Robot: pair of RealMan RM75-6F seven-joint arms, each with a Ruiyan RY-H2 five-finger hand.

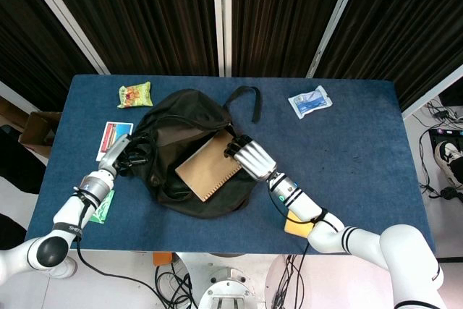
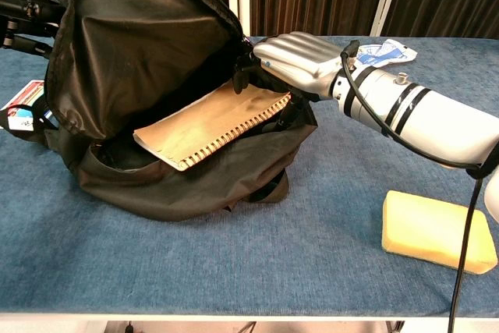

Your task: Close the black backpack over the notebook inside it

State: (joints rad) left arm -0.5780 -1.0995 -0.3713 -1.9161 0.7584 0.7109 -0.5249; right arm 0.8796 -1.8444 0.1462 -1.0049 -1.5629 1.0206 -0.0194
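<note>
The right hand [image 2: 300,64] gripped the backpack [image 1: 181,117] rim beside the protruding notebook [image 2: 210,124], while the left hand [image 1: 119,151] gripped the opposite rim.

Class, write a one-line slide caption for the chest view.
Right hand grips the open black backpack beside the spiral notebook sticking out; a yellow sponge lies nearby.

The backpack [image 2: 148,60] flap hides the left hand [image 1: 121,151] fingers and the notebook's [image 2: 214,122] far end.
</note>
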